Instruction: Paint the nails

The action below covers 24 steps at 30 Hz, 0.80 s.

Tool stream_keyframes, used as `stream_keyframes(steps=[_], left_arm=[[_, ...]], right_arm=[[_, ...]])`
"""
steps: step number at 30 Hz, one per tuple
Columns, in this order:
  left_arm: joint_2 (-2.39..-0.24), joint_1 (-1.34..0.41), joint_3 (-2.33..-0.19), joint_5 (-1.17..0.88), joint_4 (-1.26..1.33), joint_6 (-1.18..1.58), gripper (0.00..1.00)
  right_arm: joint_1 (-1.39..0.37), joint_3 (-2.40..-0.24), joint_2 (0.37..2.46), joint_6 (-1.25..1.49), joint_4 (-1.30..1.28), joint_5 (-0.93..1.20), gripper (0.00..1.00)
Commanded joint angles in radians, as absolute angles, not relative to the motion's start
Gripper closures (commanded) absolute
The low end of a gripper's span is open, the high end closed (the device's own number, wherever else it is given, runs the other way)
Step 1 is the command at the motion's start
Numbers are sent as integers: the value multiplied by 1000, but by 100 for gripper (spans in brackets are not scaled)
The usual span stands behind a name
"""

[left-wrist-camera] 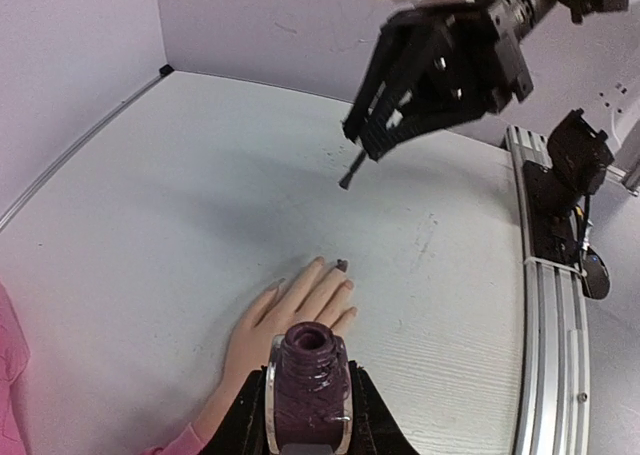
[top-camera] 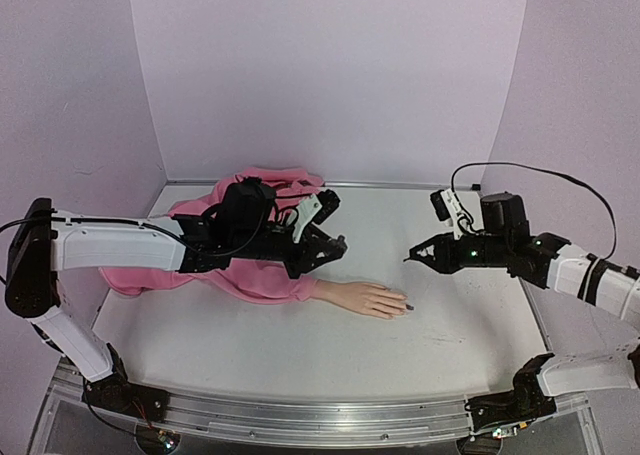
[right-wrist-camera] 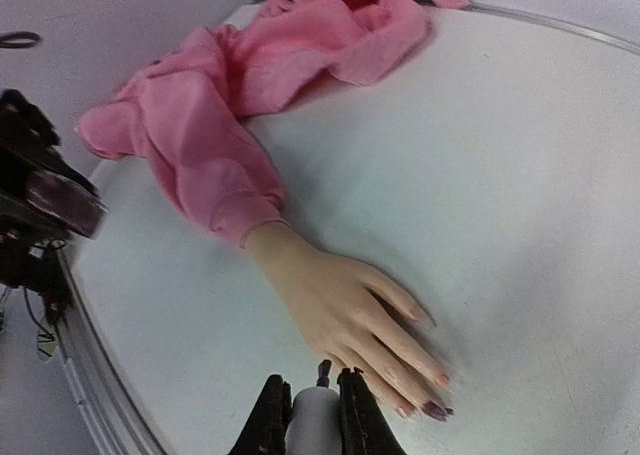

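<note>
Pink sleeve (top-camera: 255, 280) lies bunched at the far left of the table (top-camera: 470, 325); the mannequin hand (top-camera: 368, 298) pokes out of it, palm down, near the middle; among its nails (right-wrist-camera: 433, 411) I see one lacquered dark and the others skin-toned; my left gripper (top-camera: 330, 245) is clamped on the open purple bottle (left-wrist-camera: 308, 380) by the cuff; my right gripper (top-camera: 418, 252) pinches the white cap (right-wrist-camera: 313, 420), its brush (left-wrist-camera: 347, 178) raised, apart from the fingertips.

One mannequin hand (top-camera: 370, 298), one bottle (left-wrist-camera: 308, 385), one brush (left-wrist-camera: 348, 175), two arms (top-camera: 110, 245) (top-camera: 580, 270).
</note>
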<state>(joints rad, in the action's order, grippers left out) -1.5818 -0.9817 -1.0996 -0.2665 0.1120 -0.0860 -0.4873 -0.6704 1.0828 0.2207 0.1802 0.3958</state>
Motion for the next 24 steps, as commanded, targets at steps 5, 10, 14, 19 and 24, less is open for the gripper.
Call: stream_keyframes(steps=[5,10,14,19,24], left_arm=[[-1512,-988,-1025,-451,158,-139,100],[-1494,-996,-1003,-480,158,-173,100],[-1484,-997,-994,-491,159,-180,100],[-1468,-999,-978,-486,159,-185,100],[-1469,-999,-975,-486,158,-181,100]], right_arm=[[-657,-936,1142,228,108,593,100],[-772,-1043,1231,224,70,574,100],[-820,-1089,1273,233,55,534,100],[-870,-1128,1313,217,15,445,100],[-899,-1134,1314,208,18,405,100]])
